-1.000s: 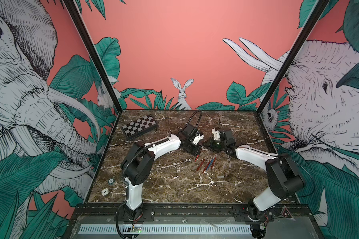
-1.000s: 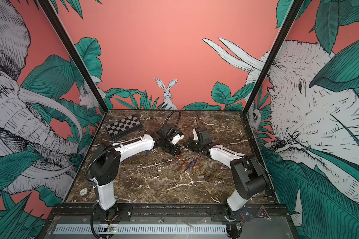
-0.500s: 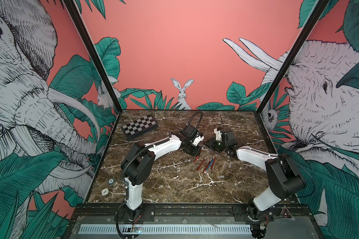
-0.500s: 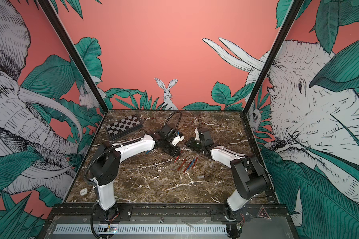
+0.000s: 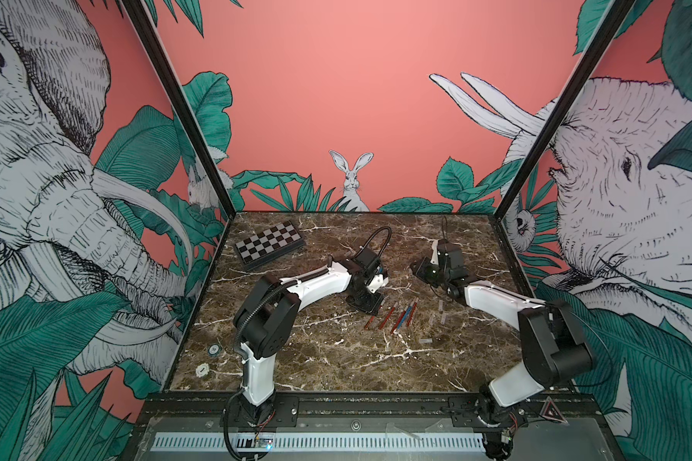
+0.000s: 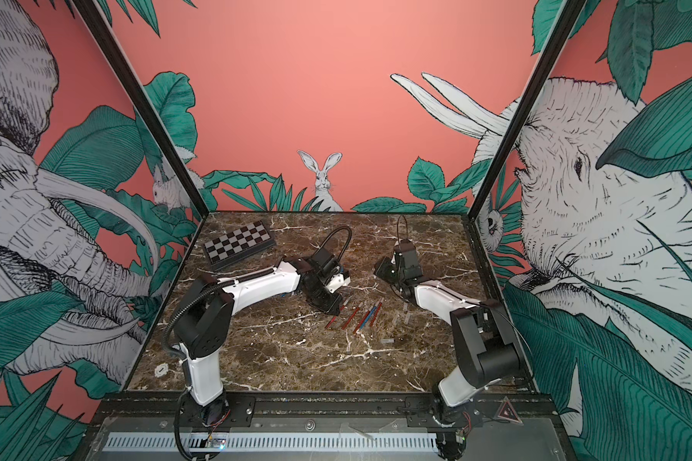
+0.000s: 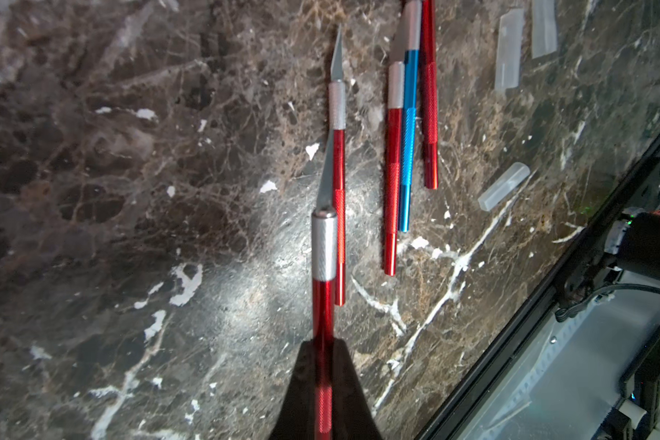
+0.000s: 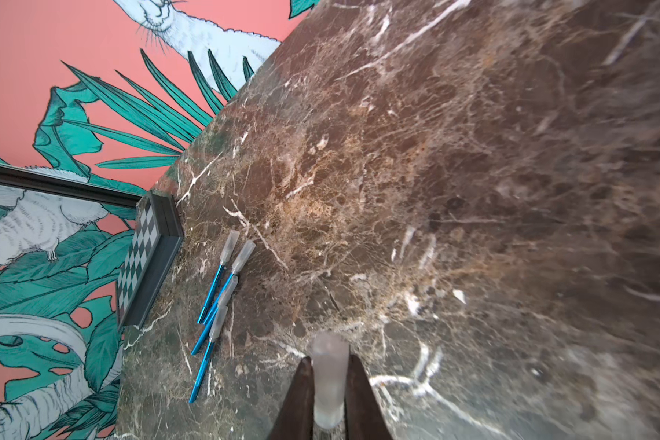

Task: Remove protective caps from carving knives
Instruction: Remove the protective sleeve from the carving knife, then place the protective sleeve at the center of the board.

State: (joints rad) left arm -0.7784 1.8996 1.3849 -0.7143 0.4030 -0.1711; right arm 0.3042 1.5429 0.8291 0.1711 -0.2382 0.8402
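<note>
A second ago the 2 grippers sat almost tip to tip at the centre of both top views. Now a clear gap of table (image 5: 400,279) shows between them, and the left gripper (image 7: 324,344) has dipped toward the row of knives lying just right of centre. The pull seems to have worked: the left gripper is clamped on a red knife (image 7: 324,247) whose grey blade sticks out bare. The right gripper (image 8: 328,367) pinches a frosted clear cap (image 8: 328,381) between narrow fingers, with nothing inside it that I can make out. So this knife counts as uncapped. Beyond the held knife, 4 bare knives (image 7: 391,171) lie on the table, 3 red and 1 blue. 3 loose caps (image 7: 505,186) rest near them, clear of any blade. The right wrist view shows 4 blue knives (image 8: 210,293) near the checkered board (image 8: 142,263), each with its cap on. I judge the job a little past halfway. The red knife needs laying down with the others and the cap dropping among the loose ones, and then the 4 blue knives remain.
</note>
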